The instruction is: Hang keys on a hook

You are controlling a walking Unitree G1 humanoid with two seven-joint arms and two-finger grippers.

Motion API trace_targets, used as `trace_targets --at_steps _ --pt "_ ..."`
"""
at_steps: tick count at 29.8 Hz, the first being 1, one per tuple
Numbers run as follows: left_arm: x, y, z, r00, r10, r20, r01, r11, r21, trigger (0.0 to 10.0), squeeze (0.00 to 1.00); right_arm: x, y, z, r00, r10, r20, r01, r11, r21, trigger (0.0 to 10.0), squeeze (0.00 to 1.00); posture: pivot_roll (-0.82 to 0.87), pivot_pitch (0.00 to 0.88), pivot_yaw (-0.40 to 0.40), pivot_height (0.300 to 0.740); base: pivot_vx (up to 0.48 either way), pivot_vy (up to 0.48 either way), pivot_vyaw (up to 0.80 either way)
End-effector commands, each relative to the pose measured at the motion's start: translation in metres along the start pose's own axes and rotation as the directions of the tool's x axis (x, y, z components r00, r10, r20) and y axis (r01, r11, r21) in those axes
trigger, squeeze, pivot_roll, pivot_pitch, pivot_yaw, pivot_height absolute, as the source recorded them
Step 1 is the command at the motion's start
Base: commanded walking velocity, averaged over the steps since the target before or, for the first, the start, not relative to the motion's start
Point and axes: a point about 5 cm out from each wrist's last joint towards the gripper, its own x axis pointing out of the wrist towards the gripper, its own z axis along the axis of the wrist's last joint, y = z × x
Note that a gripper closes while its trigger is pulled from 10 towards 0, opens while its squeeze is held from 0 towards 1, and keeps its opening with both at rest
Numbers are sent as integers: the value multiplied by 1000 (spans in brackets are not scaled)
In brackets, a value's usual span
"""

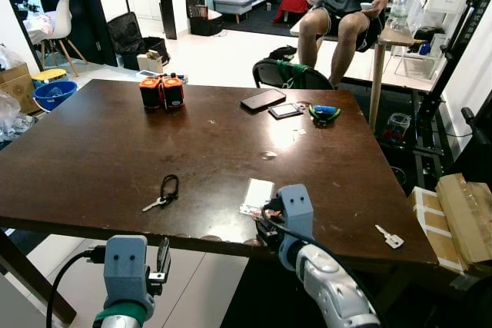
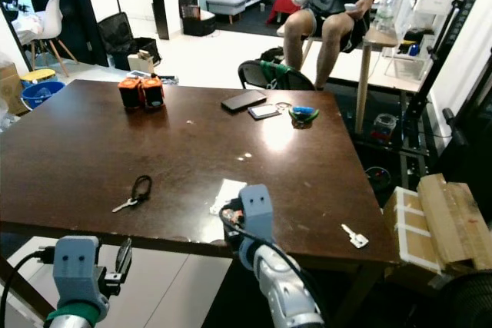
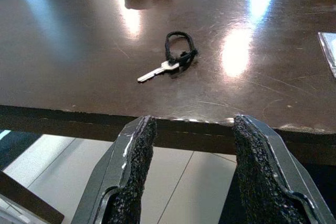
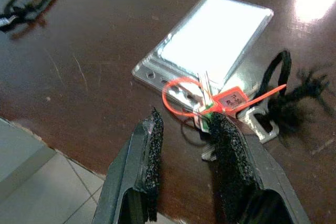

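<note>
Where the dark wooden table (image 1: 115, 159) meets its near edge, the right gripper (image 4: 184, 129) sits low over the tabletop, fingers (image 4: 149, 150) spread a little apart, their tips at a bunch of keys (image 4: 210, 111) tied with an orange plastic loop (image 4: 176, 95); whether the tips touch the bunch cannot be told. Touching that bunch on its far side: a clear card sleeve (image 4: 210, 38), lying flat. Beside the bunch: a frayed black cord (image 4: 294, 98), attached to a flat metal tag. Left gripper (image 3: 189, 182): above table height and just outside the near table edge, fingers set wide apart, empty, pointing toward a single silver key on a black cord loop (image 1: 163, 192), which lies flat on the table a little in from that edge, left of the card sleeve. Near the table's right front corner: one loose silver key (image 1: 390, 237). Toward the table's far side: two orange-and-black blocks (image 1: 161, 92) side by side, a dark phone (image 1: 263, 99), a small card (image 1: 285, 110), a green-and-blue item (image 1: 325, 113). Beyond the table: a black chair (image 1: 292, 76), and a seated person (image 1: 346, 5) in dark shorts. Right of the table: cardboard boxes (image 1: 461, 217).
</note>
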Motion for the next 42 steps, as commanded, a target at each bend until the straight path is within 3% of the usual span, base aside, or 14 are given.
trace_targets --at_steps 1,15,16,18,19,21,22,34,35,36,37,38,39,42 --pt "-1 3 -3 1000 -1 -9 2 1000 7 10000 0 2 4 -6 998 34 -55 -33 999 21 10000 0 -122 0 109 740 0 0 0" --pt "0 3 -1 1000 -12 -1 12 1000 8 10000 0 3 7 -4 994 66 -85 -64 998 27 10000 0 -119 8 114 740 0 0 0" --pt "1 3 -1 1000 -12 0 12 1000 7 10000 0 3 7 -4 994 69 -81 -67 997 29 4863 0 -116 12 113 740 0 0 0" --pt "1 3 0 1000 -13 1 13 1000 6 10000 0 3 7 -4 994 71 -79 -69 997 31 4863 0 -116 12 113 740 0 0 0" --pt "1 3 0 1000 -13 2 13 1000 6 10000 0 3 7 -4 994 73 -77 -71 997 31 1451 0 -116 12 113 740 0 0 0" --pt "1 3 0 1000 -13 2 13 1000 5 10000 0 3 7 -4 994 74 -77 -72 997 32 1451 0 -116 12 113 740 0 0 0" --pt "1 3 0 1000 -14 2 14 1000 5 10000 0 3 7 -4 994 76 -77 -74 997 33 0 0 -113 17 114 740 0 0 0" --pt "2 4 2 1000 -16 4 16 1000 0 10000 0 3 8 -1 994 79 -73 -76 996 43 0 0 -109 33 118 740 0 0 0" --pt "4 4 4 1000 -17 6 17 1000 -4 10000 0 4 7 3 995 74 -63 -71 997 43 7922 0 -107 53 120 740 0 0 0" --pt "4 4 4 1000 -17 6 17 1000 -4 10000 0 4 7 3 995 74 -63 -71 997 43 7922 0 -107 53 120 740 0 0 0" --pt "6 4 5 1000 -17 6 17 1000 -9 10000 0 5 6 7 997 69 -40 -67 996 52 10000 216 -107 53 120 740 0 0 0" --pt "6 4 5 1000 -17 6 17 1000 -9 10000 0 5 6 7 997 69 -40 -67 996 52 10000 216 -107 53 120 740 0 0 0" --pt "7 5 6 1000 -17 6 17 1000 -11 10000 0 6 3 13 998 55 -4 -54 996 71 10000 1000 -95 52 121 740 0 0 0" --pt "8 5 7 1000 -17 6 17 1000 -11 10000 0 7 1 17 999 44 20 -46 995 86 10000 1000 -95 52 121 740 0 0 0"
